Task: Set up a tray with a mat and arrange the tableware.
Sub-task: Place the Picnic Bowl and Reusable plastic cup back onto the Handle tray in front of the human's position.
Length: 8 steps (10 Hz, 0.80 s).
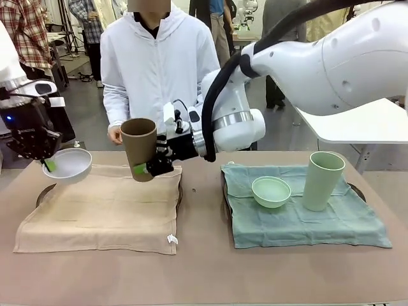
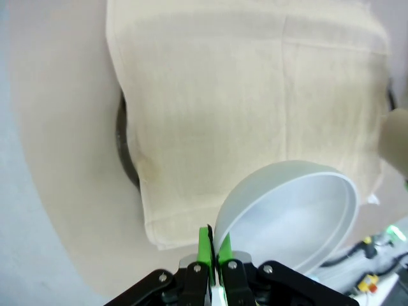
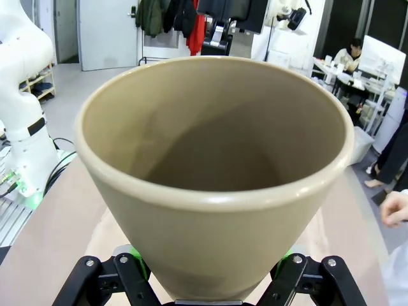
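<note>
1. The brown tumbler (image 1: 139,148) is held upright in the air over the far right part of the beige mat (image 1: 102,210), at about 1 o'clock from the mat's middle. The right gripper (image 1: 148,169) clamps its lower body from the sides; in the right wrist view the tumbler (image 3: 213,178) sits between the green pads (image 3: 132,260), its open mouth towards the camera.
2. The white bowl (image 1: 69,164) hangs tilted above the mat's far left corner, at about 10 o'clock. The left gripper (image 1: 50,165) pinches its rim; in the left wrist view the two fingers (image 2: 204,245) stand narrow, with the bowl's (image 2: 290,217) wall between them.
3. Under the beige mat a dark round tray edge (image 2: 124,150) peeps out; how much of the tray the mat covers is hard to tell.
4. At 3 o'clock from this mat lies a green mat (image 1: 299,210) bearing the mint green bowl (image 1: 271,191) and, just beside it to the right, the upright pale green tumbler (image 1: 323,180).
5. At 12 o'clock, across the table (image 1: 204,268), stands a person in a white hooded jacket (image 1: 156,64), one hand (image 1: 115,134) near the table's far edge, close behind the brown tumbler.
</note>
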{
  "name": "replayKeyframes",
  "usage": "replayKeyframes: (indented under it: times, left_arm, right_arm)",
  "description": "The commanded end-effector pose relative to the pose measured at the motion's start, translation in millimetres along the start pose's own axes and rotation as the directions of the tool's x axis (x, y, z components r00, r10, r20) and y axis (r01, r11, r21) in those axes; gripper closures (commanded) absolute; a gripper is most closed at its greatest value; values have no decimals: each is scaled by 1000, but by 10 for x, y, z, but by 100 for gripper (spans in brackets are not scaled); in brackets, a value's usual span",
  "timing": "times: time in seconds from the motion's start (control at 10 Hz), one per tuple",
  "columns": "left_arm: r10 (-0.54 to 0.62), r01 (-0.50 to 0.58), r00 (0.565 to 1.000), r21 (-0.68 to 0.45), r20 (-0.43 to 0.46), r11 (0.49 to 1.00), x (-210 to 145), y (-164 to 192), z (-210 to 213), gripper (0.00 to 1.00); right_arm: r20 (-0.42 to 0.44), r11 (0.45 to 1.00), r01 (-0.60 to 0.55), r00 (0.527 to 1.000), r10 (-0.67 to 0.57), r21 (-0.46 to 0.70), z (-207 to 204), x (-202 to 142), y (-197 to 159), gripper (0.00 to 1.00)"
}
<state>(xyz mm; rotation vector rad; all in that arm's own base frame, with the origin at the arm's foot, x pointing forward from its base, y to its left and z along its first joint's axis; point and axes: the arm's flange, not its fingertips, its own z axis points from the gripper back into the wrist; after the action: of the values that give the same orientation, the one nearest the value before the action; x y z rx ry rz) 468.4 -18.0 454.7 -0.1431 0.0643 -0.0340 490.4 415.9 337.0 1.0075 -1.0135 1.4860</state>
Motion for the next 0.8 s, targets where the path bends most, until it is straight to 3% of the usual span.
replayKeyframes:
  times: [0.0,0.7]
  left_arm:
    - [18,-19,999,35,26,999,40,-60,-245,96]
    - [13,-13,1000,23,3,1000,156,-63,-788,96]
  right_arm:
    - [28,1000,27,999,-27,13,-90,-134,57,18]
    - [28,995,89,995,-91,53,-276,-585,163,18]
